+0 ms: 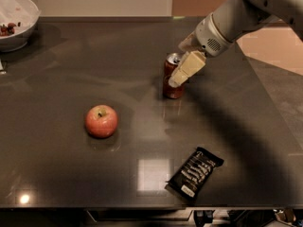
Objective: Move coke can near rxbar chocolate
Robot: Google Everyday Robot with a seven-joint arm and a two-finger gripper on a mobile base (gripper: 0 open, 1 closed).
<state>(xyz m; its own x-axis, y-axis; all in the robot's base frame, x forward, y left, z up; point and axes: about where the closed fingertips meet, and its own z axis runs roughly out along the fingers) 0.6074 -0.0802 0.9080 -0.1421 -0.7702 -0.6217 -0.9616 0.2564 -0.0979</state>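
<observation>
I see a dark, glossy table (71, 174) that fills most of my camera view. Four things rest on it. A white bowl (21, 34) sits at the far left corner, with some dark red bits inside. A red apple (101, 120) stands left of centre, stem up. The coke can (171, 92) stands upright right of centre, farther back than the apple. The rxbar chocolate (194, 174) lies flat and skewed near the front edge, well apart from the can. The gripper (179, 77) is at the can's upper right side, overlapping it.
</observation>
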